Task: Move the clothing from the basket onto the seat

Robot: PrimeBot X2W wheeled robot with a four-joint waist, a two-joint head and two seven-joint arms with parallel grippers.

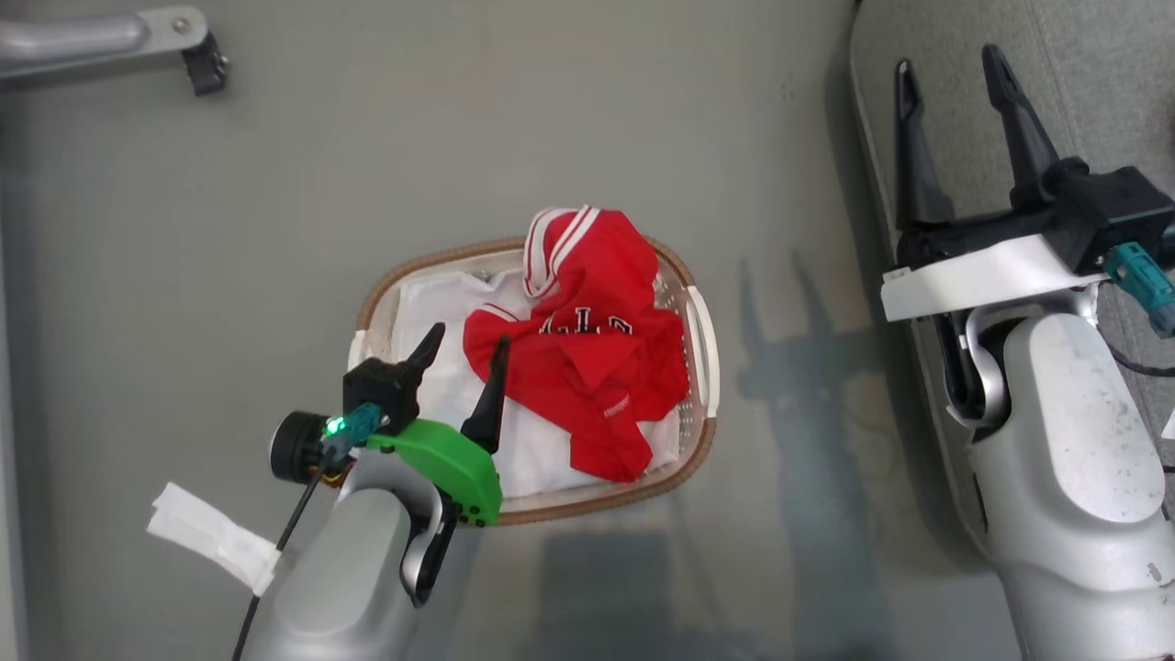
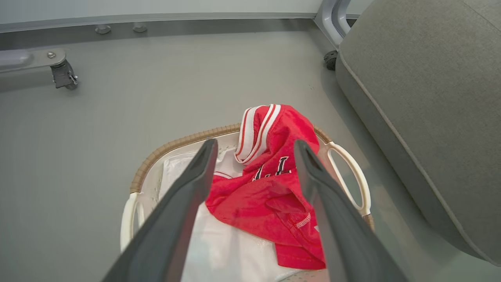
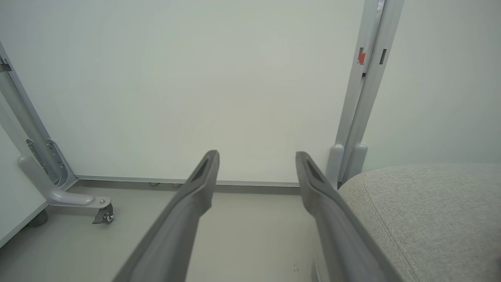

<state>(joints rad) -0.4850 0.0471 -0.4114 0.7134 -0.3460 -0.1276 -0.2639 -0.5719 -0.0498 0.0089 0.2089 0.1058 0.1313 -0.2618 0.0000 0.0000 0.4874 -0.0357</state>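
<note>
- Progress: the task looks barely begun. The clothing, a crumpled red jersey with white striped trim and dark lettering, lies in the basket.
- The basket sits on the floor, left of the seat and apart from it.
- The jersey is heaped toward the far and right part of the basket. One striped edge drapes over the far rim.
- A white sheet covers the basket's left and near part. I cannot pick out a small white cloth piece from it.
- The part of the seat I can see carries no clothing. By my reading, the whole transfer is left to do.
- Left pincer: wide, holding nothing. It hangs over the near-left part of the basket, fingers pointing far and down at the red heap. In the left wrist view the jersey sits framed between the two fingers. I cannot tell whether the tips touch fabric.
- Right pincer: wide and empty, raised at the seat's left edge. Its fingers point away, toward the far wall.
- Judgement: the left arm is lined up for a first grab, while the right arm waits by the drop-off place.
</note>
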